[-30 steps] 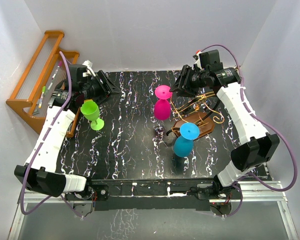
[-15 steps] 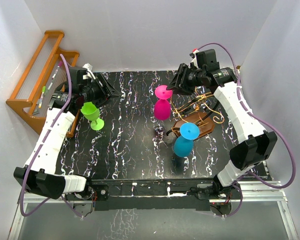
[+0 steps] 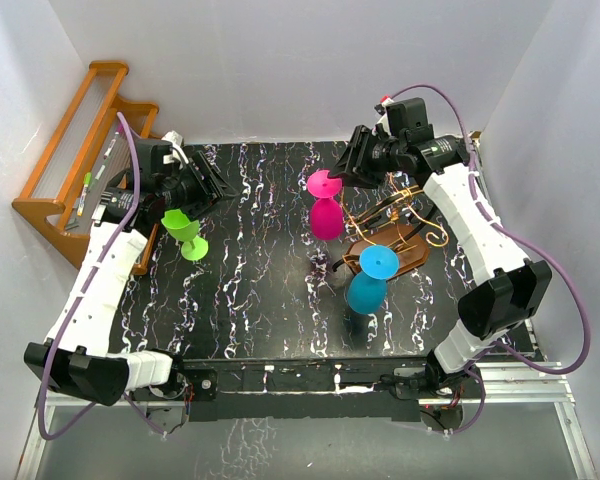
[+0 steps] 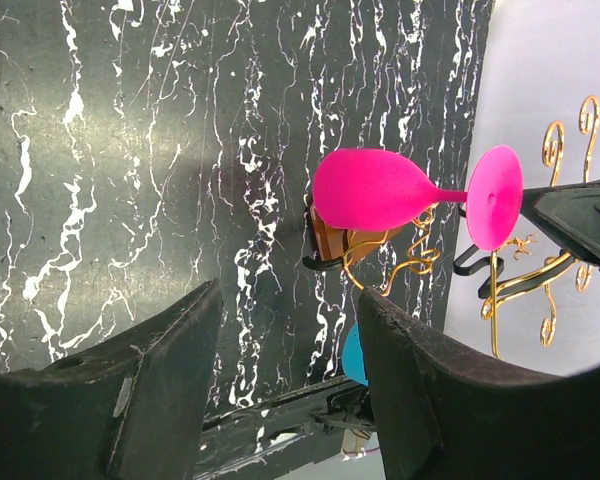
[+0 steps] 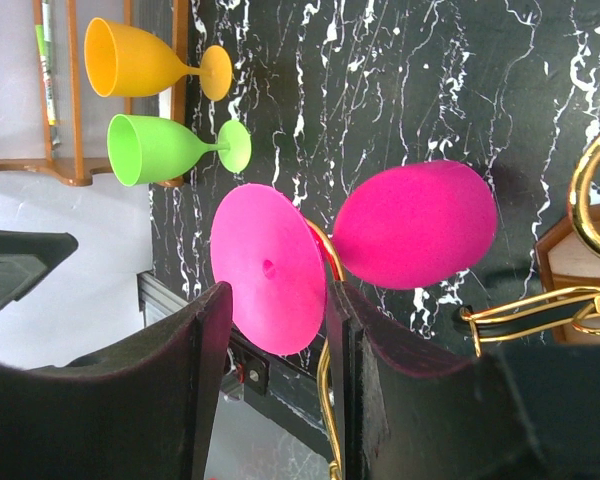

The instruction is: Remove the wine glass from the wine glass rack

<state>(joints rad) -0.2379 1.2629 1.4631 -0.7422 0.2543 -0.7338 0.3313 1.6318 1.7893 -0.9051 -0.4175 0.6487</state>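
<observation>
- Top view: over the last second the right arm has swung left. Its right fingers (image 3: 350, 172) now reach the foot of the pink wine glass (image 3: 326, 215). That glass hangs bowl-down from the far-left arm of the wine glass rack (image 3: 405, 212), above the desk (image 3: 260, 290). A blue glass (image 3: 368, 290) hangs from a nearer arm. The left fingers (image 3: 208, 185) have barely shifted and sit just above a green glass (image 3: 183, 228) standing on the desk.
- Left wrist view: the left fingers (image 4: 140, 390) are spread with nothing between them. The pink wine glass (image 4: 380, 190) and the gold scrolls are well ahead of them.
- Right wrist view: the right fingers (image 5: 195, 380) are apart, one on each side of the pink foot disc, and not yet pressing on it. The wire hook runs just behind the disc. The green glass (image 5: 160, 148) and an orange glass (image 5: 140, 60) lie beyond, by the wooden shelf (image 5: 55, 165).
- To do this step well, I would centre the disc or stem between the fingers and close gently. Then slide the glass outward along the wire slot rather than lifting it straight up. Keep clear of the scrolls so the light rack is not dragged, and stay away from the blue glass.
</observation>
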